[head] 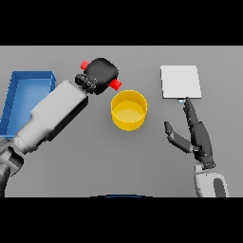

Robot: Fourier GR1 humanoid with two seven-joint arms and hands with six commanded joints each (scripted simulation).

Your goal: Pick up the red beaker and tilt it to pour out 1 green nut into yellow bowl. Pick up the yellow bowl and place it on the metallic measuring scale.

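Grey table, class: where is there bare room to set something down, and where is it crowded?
Bare: the wide strip of table in front of the yellow bowl, and the patch between bowl and scale. Crowded: the left hand with the red beaker beside the bowl and blue bin; the right hand below the scale.

Lay along the left edge of the grey table [142, 161]: a blue tray [26, 88], rectangular, open-topped, with raised walls and a lighter blue floor. Ran partly out of view at the left edge, with its near right corner hidden. Held nothing that could be seen inside. Spread plain and uniformly grey across the whole view.
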